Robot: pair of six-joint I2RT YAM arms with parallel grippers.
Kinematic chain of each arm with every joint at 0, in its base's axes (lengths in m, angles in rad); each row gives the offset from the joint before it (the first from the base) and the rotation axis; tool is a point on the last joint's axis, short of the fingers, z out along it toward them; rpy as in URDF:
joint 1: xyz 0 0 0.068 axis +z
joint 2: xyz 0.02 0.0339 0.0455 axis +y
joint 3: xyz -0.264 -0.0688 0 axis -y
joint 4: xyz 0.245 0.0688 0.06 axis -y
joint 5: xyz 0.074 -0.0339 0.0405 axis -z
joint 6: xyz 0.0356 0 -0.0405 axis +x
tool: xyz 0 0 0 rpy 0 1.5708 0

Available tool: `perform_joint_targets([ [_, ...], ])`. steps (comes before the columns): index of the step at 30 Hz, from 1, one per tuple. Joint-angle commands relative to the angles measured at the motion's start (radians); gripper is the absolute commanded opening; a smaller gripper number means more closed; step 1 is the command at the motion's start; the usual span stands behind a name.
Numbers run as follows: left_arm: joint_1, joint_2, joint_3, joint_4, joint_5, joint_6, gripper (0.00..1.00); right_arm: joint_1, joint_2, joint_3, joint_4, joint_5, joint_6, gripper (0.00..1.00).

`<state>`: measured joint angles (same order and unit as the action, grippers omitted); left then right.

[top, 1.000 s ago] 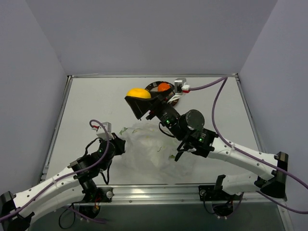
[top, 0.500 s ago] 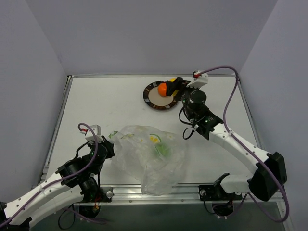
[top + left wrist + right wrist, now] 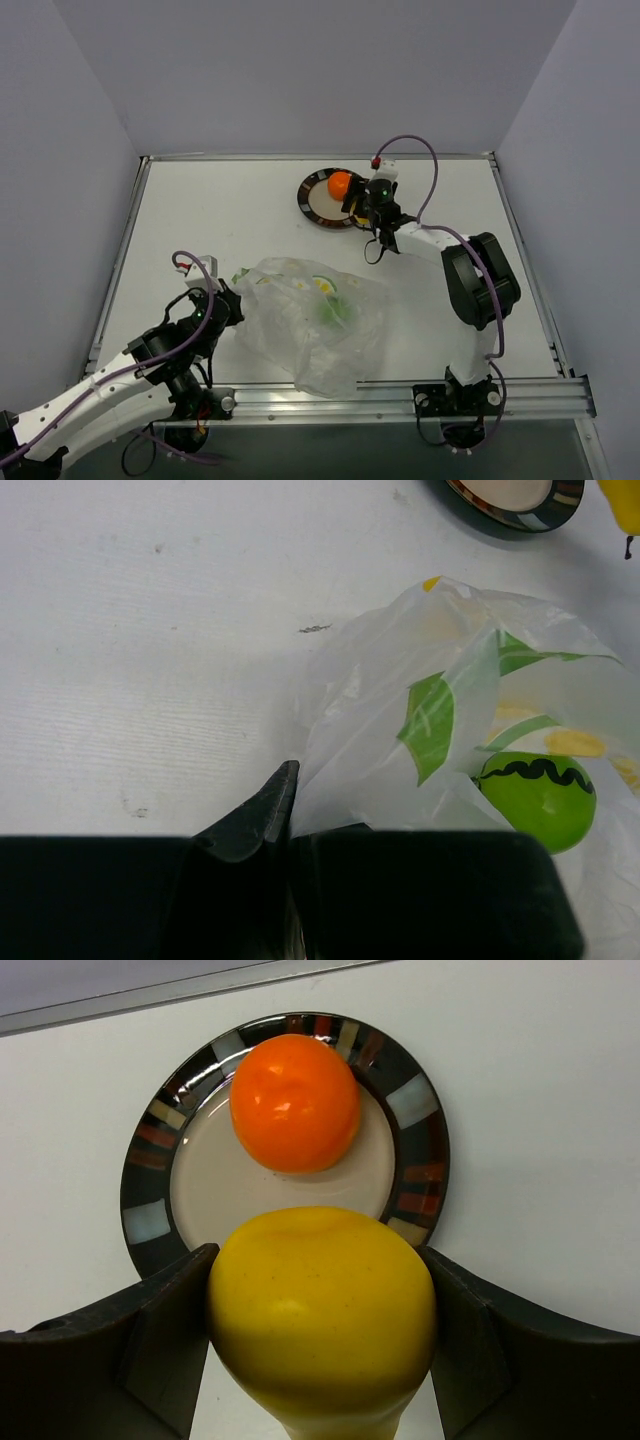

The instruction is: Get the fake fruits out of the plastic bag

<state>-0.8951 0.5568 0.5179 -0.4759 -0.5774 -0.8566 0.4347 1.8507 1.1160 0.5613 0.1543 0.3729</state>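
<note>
The right gripper [image 3: 360,200], clamped on the pear [image 3: 320,1300], has swung from above the bag [image 3: 390,760] to the plate's [image 3: 420,1175] near rim, where the orange [image 3: 295,1102] already sits, so release looks next. The left gripper [image 3: 290,805] keeps the bag's edge pinched, and the green fruit [image 3: 535,795] remains inside.

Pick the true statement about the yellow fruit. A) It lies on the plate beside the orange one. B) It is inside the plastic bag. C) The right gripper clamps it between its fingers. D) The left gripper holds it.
C: in the right wrist view the yellow fruit sits squeezed in the right gripper, with the plate and orange fruit beyond it; the left gripper pinches only the plastic bag.
</note>
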Motion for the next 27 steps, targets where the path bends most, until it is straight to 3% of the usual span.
perform_joint_targets([
  [1,0.007,0.006,0.041,0.048,-0.004,0.037,0.02,0.009,0.039,0.061,0.092,-0.021,0.009,0.38],
  [5,0.007,0.006,0.037,0.079,0.002,0.059,0.02,0.007,0.105,0.087,0.114,-0.041,0.020,0.41],
  [9,0.007,0.025,0.047,0.106,0.004,0.074,0.02,0.009,0.169,0.145,0.097,-0.052,0.023,0.58],
  [14,0.007,0.031,0.031,0.131,0.014,0.071,0.02,0.006,0.231,0.203,0.092,-0.081,0.035,0.69],
  [19,0.008,0.038,0.022,0.143,0.030,0.060,0.02,0.012,0.217,0.196,0.072,-0.088,0.052,0.94],
  [27,0.008,0.057,0.033,0.180,0.047,0.071,0.02,0.009,0.055,0.084,0.032,-0.073,0.050,1.00],
])
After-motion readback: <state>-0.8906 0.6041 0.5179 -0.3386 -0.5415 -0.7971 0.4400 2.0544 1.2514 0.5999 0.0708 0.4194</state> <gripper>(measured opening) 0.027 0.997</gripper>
